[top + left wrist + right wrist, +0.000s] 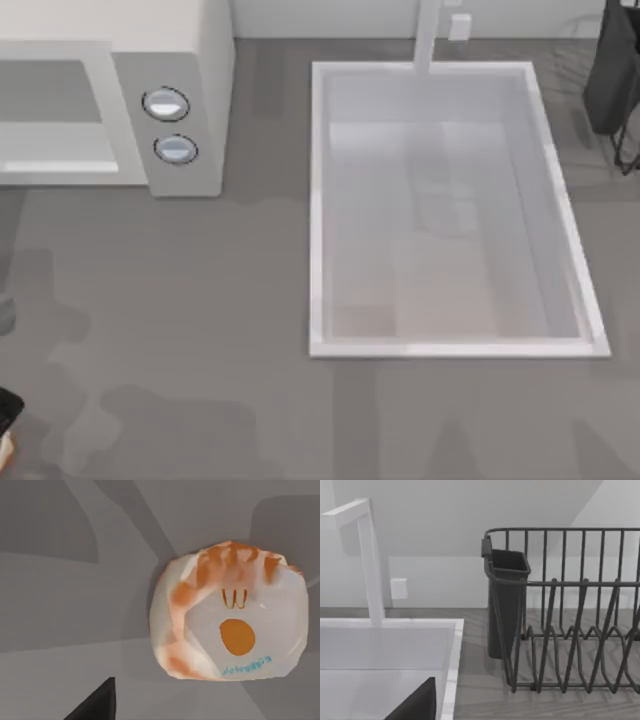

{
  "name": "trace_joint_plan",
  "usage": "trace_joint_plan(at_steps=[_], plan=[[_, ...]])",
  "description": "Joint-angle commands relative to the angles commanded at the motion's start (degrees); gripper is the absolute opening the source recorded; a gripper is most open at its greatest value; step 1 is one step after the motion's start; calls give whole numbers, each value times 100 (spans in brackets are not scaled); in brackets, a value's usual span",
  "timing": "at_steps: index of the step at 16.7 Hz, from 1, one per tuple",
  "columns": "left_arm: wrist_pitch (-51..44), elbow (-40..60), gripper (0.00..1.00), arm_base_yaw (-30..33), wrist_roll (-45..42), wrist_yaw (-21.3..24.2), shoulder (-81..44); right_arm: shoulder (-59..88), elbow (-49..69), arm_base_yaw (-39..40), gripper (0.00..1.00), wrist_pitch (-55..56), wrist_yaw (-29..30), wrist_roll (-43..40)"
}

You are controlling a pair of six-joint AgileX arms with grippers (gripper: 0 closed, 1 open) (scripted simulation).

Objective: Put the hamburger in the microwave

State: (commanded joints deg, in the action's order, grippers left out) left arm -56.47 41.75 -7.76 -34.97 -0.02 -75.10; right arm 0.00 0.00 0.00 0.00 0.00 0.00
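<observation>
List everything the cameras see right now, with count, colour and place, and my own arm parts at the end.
hamburger: one, pale wrapper with orange markings, lying on the grey counter under the left wrist camera.
microwave: one, white, top view's far left, grey cavity facing the counter.
knobs: two, silver-blue, on the microwave's side panel.
sink: one, white, right of the microwave.
faucet: one, white, behind the sink.
dish rack: one, dark wire, far right, with a dark cup holder.
counter: grey.
left gripper: dark, top view's lower left edge.

**Sink, faucet, rack**

White rectangular sink basin (440, 340) sunk in grey countertop (200, 330), right of centre. White faucet (367, 555) at far rim. Dark wire dish rack (570, 630) with utensil cup (505, 600) just beside basin.
</observation>
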Motion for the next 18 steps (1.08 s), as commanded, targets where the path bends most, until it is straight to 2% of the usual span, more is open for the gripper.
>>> trace_joint_plan(at_steps=[4, 11, 16, 18], plan=[[416, -228, 100, -16, 4, -1, -222, 0, 0, 0, 100, 0, 0, 0], [2235, -1088, 100, -44, -41, -3, -1139, 0, 0, 0, 100, 0, 0, 0], [2346, -1150, 100, -47, -46, -3, -1210, 0, 0, 0, 100, 0, 0, 0], [2346, -1150, 85, -47, -46, -3, -1210, 0, 0, 0, 100, 0, 0, 0]])
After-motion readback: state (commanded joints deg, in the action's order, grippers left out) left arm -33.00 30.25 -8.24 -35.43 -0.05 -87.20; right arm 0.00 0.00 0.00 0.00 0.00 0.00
